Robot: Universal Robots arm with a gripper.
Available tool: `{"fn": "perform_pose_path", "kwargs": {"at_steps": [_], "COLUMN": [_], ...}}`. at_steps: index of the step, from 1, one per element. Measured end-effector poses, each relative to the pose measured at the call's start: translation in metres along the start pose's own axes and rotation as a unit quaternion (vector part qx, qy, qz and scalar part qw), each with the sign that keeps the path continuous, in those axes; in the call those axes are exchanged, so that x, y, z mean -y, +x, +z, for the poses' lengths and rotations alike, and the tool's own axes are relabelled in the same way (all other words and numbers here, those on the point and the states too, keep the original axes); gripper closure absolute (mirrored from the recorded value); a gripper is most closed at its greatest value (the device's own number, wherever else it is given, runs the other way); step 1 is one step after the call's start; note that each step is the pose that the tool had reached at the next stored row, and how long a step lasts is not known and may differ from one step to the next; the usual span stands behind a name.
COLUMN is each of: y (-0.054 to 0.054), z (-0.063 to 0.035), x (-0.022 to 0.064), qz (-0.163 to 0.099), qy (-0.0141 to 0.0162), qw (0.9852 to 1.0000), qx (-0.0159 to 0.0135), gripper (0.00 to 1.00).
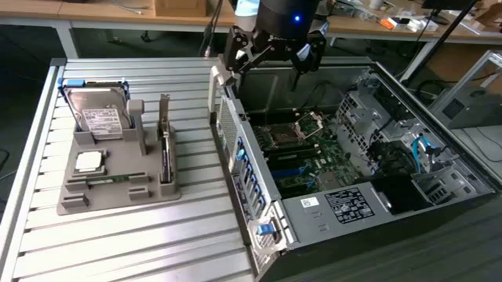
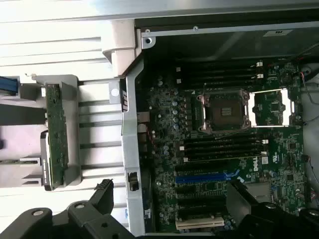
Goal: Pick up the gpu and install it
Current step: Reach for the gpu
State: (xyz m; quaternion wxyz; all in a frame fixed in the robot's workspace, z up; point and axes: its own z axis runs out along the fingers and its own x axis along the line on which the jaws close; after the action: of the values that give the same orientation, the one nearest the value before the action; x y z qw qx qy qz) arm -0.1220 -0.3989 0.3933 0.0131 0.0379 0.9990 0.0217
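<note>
On the exterior view's left, a gray stand (image 1: 110, 197) sits on the table (image 1: 117, 247). It props up a drive (image 1: 98, 114) at the back, and a chip (image 1: 89, 160) lies flat and a memory stick (image 1: 117, 178) stands on its long edge in front. Just beside them, the gpu (image 1: 164, 150) stands on its thin edge in a slot of the stand, with its metal bracket at the far end. I think it stands up like that so its flat sides are easy to pinch. Nothing touches it. Further right, the case (image 1: 227, 126) lies on its side with the lid off, so the board (image 1: 314, 155) faces up and its slots can be reached from above. My gripper (image 1: 274, 59) hangs over the left end of the case, well apart from the gpu. Its fingers are spread wide and hold nothing.
</note>
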Motion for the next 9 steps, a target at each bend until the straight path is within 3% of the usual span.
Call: {"fn": "perform_pose_path", "kwargs": {"at_steps": [9], "y": [0.0077], "z": [-0.0002], "x": [0.0006], "qz": [0.0], "qy": [0.0], "qw": [1.0], "qx": [0.0], "gripper": [0.01]}}
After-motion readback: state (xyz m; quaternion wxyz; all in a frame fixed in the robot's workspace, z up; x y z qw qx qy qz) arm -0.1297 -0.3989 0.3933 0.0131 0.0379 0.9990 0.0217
